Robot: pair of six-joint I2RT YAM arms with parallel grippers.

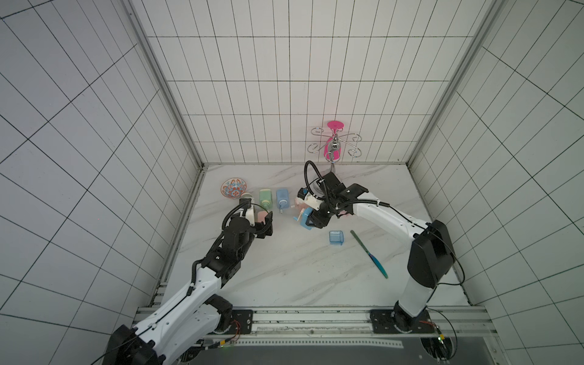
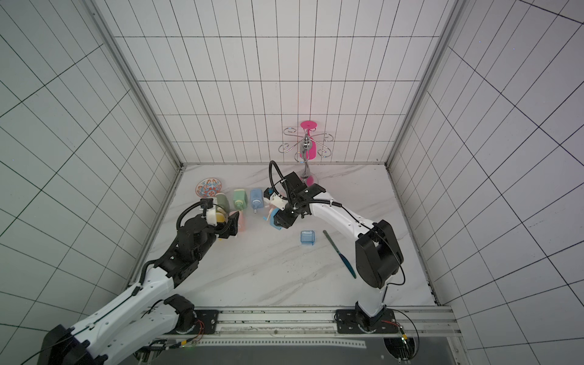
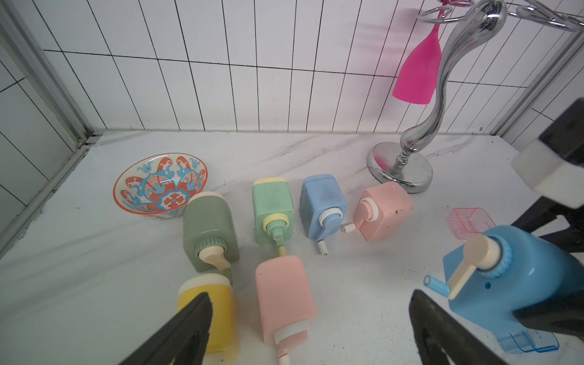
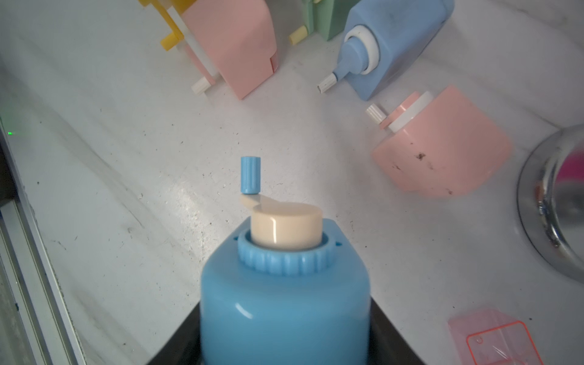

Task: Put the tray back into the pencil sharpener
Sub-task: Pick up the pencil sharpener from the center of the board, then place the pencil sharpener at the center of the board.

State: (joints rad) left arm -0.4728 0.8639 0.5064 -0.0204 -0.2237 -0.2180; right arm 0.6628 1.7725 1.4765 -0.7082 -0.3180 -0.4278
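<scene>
Bright blue plastic pencil sharpener [image 4: 284, 316]: glossy, smooth moulded plastic with sharp highlights; ribbed collar, cream satin crank hub.
Clear blue plastic tray [image 1: 336, 237]: see-through, smooth, shiny.
Clear pink plastic tray [image 3: 467, 221]: see-through, glossy, thin-walled.
Pale pink plastic sharpener [image 4: 442, 151]: matt plastic, flecked with dark specks.
Pale blue plastic sharpener [image 3: 322, 202]: matt plastic, grey smudges on its faces.
White marbled tabletop [image 1: 284, 268]: smooth, soft sheen, grey veins, fine scuffs.
Curved chrome stand [image 3: 423, 126]: polished metal, mirror-bright.
Magenta stemmed glass [image 3: 417, 69]: smooth, dull-finished plastic look.
Red-and-blue patterned bowl [image 3: 159, 186]: glazed, glossy, ceramic look.
White wall tiles [image 1: 284, 79]: smooth, low sheen.
</scene>
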